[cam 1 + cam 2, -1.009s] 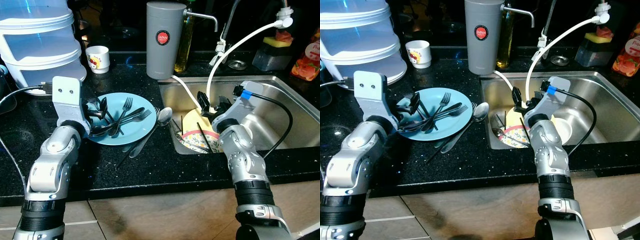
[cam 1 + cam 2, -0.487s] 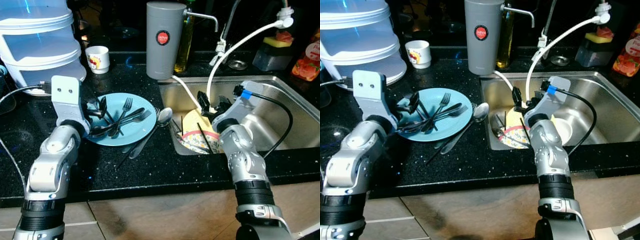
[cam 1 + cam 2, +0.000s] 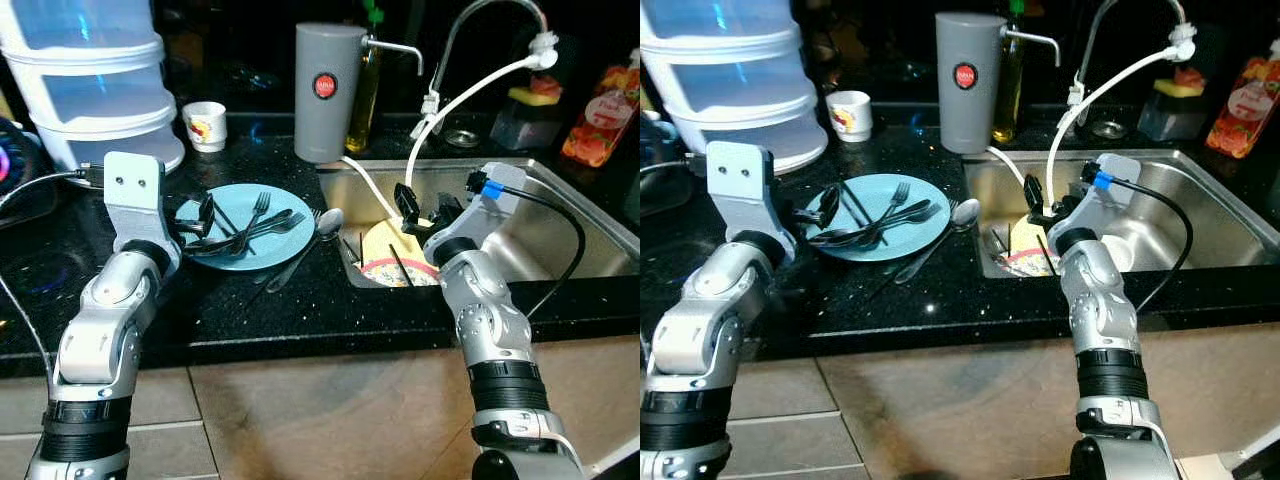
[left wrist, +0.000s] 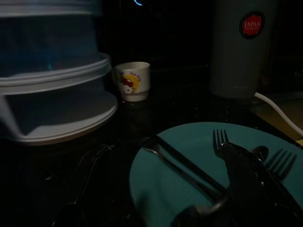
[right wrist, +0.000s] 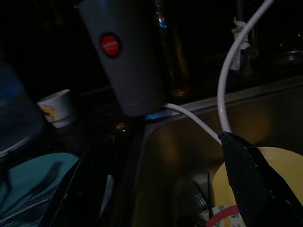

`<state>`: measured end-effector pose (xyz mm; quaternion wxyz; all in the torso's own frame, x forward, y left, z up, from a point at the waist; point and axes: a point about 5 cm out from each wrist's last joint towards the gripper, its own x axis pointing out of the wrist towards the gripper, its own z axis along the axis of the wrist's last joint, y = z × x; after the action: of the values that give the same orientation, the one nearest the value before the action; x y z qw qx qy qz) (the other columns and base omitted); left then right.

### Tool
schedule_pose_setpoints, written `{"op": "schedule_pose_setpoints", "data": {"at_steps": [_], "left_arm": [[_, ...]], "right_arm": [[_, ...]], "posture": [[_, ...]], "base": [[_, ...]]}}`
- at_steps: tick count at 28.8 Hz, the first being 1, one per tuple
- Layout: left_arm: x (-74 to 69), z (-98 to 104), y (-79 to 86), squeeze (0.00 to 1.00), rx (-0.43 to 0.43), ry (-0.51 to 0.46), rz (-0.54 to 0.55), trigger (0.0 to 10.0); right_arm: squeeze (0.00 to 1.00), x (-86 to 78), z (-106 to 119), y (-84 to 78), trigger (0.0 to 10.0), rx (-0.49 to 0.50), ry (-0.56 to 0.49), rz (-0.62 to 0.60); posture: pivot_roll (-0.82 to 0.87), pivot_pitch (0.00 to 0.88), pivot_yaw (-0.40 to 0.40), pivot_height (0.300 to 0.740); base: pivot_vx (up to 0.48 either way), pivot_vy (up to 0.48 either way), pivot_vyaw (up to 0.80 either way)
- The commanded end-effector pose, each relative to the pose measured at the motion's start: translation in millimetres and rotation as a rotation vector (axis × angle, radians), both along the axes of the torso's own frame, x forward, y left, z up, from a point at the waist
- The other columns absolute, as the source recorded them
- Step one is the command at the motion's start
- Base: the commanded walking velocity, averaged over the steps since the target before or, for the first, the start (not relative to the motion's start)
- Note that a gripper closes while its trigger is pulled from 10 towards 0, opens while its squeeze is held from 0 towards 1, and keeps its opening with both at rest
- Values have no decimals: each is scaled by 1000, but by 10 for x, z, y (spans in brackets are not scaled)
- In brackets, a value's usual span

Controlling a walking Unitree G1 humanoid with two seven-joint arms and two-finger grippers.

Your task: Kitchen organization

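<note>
Your left gripper [image 3: 203, 214] hangs over the near left rim of the round teal plate [image 3: 285, 243], its two black fingers spread wide with nothing between them; in the left wrist view one dark finger [image 4: 248, 182] lies across the forks. On that plate lies a loose heap of dark metal forks and knives [image 3: 245, 228], one fork's tines pointing toward the back, another's toward the sink. A large metal spoon [image 3: 322, 226] rests with its bowl just off the plate's right edge, handle running down onto the black speckled countertop [image 3: 300, 310].

Your right gripper [image 3: 420, 205] is poised over the left end of the stainless steel sink [image 3: 560, 215], fingers parted wide and holding nothing. One finger [image 5: 246, 165] shows close to the thin white hose [image 3: 470, 85] that curves up toward the tap. Just below the gripper, dishes are stacked in the sink: a pale yellow plate [image 3: 385, 240] leaning over a plate with a red patterned rim [image 3: 395, 270], with dark chopsticks [image 3: 397, 264] across them.

Behind the sink's left corner stands a tall grey cylinder with a round red label [image 3: 327, 90], with a bottle of yellow oil [image 3: 366, 85] just beside it. Farther left are a small white cup with a cartoon print [image 3: 209, 125] and a stack of translucent white lidded tubs [image 3: 95, 80].
</note>
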<state>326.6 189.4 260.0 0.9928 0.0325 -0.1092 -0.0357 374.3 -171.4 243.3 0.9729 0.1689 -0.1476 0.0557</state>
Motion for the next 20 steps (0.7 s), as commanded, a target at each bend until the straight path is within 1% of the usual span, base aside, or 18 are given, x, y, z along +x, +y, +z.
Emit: {"op": "schedule_pose_setpoints", "data": {"at_steps": [1,8,10,12,13,14,15,16,17,18,20], "left_arm": [[-3,-19,-35,0,5,2,-13,10000],[-3,-49,-22,0,9,13,-12,10000],[-14,-96,-31,0,15,30,-32,10000],[-38,-136,-70,0,16,40,-78,10000],[-99,-147,-162,0,-34,29,-184,10000],[-205,-166,-293,0,-64,20,-334,10000],[-287,-176,-380,0,-83,13,-439,10000],[-367,-197,-458,0,-77,15,-534,10000],[-429,-233,-515,0,-49,30,-600,10000],[-429,-233,-515,0,-49,30,-600,10000],[-618,-382,-663,0,48,107,-793,10000]], "right_arm": [[0,-5,-19,-6,10000,4,8,-1],[0,-1,-44,4,10000,2,18,6],[0,-3,-103,25,10000,28,46,43],[0,-17,-165,48,10000,73,72,93],[0,-73,-208,102,10000,161,70,209],[0,-196,-247,187,10000,226,50,381],[0,-297,-262,249,10000,268,29,505],[0,-394,-271,299,10000,296,9,606],[0,-463,-291,331,10000,309,4,671],[0,-463,-291,331,10000,309,4,671],[0,-636,-403,415,10000,286,24,829]], "posture": [[58,65,-11,740],[60,70,-13,740],[61,71,-14,740],[63,75,-16,740],[66,75,-18,740],[66,75,-18,740],[66,75,-18,740],[66,75,-18,740],[66,75,-18,740],[66,75,-18,740],[64,82,-14,740]], "base": [[0,0,0],[0,0,0],[0,0,0],[0,0,0],[0,0,0],[0,0,0],[0,0,0],[0,0,0],[0,0,0],[0,0,0],[0,0,0]]}}
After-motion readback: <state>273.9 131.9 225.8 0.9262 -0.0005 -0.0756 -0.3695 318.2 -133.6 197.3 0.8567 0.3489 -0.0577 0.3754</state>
